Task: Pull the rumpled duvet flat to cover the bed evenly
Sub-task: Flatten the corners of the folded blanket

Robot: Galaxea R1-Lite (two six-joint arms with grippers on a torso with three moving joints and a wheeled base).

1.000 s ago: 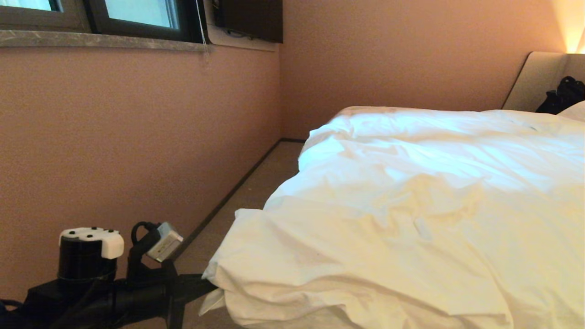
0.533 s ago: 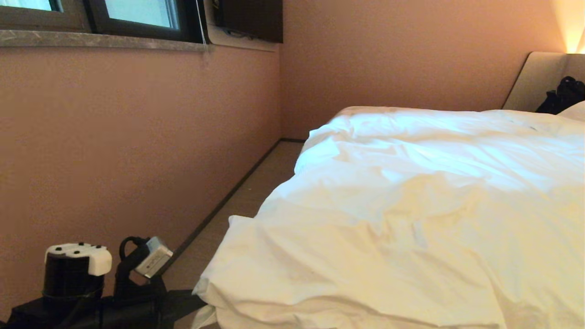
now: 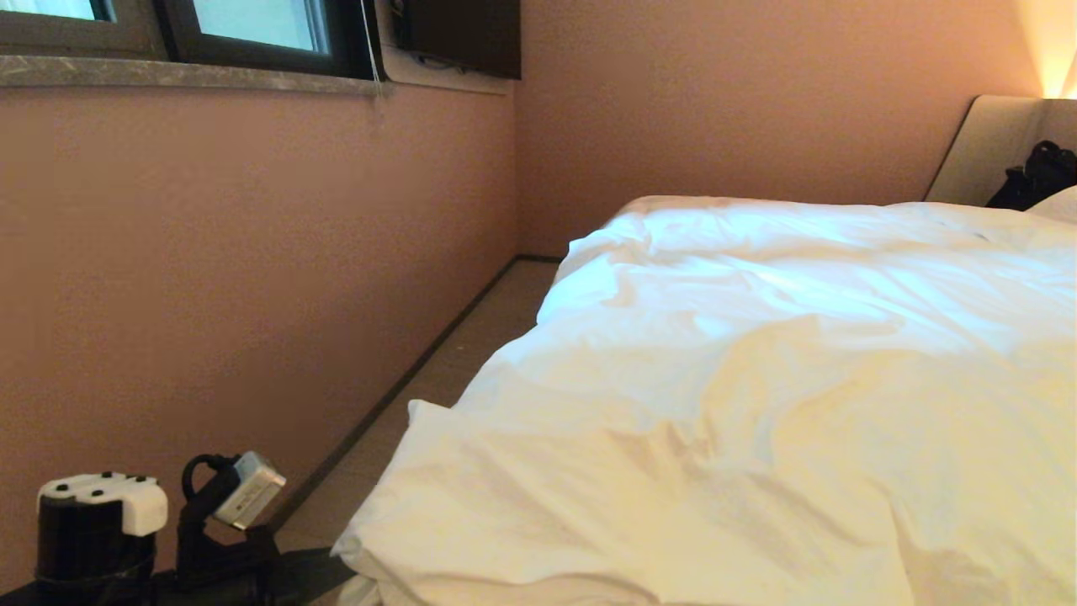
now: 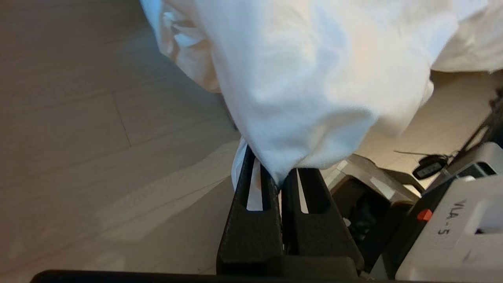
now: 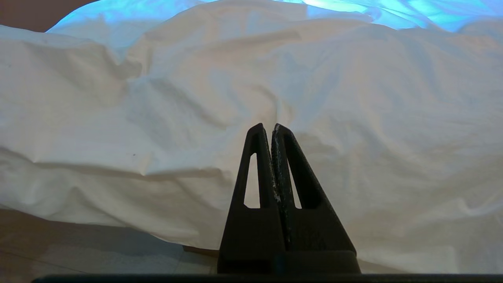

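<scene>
The white duvet (image 3: 757, 379) lies wrinkled over the bed, whose beige headboard (image 3: 980, 151) shows at the far right. The duvet's near left corner (image 3: 379, 539) overhangs the floor. My left gripper (image 4: 279, 177) is shut on that corner (image 4: 298, 118), and the cloth bunches into a point between the black fingers (image 4: 251, 204). In the head view the left arm (image 3: 210, 555) sits at the bottom left, beside the corner. My right gripper (image 5: 272, 127) is shut on nothing and points at the duvet's hanging side (image 5: 157, 118).
A pink wall (image 3: 210, 295) runs along the left, with a strip of floor (image 3: 471, 337) between it and the bed. A black bag (image 3: 1039, 172) and a pillow (image 3: 1062, 204) lie by the headboard. My own base (image 4: 452, 220) is close to the left gripper.
The left arm has moved left and down in the head view, dragging the duvet's corner with it. The folds near that corner have stretched flatter. The right gripper has not moved.
</scene>
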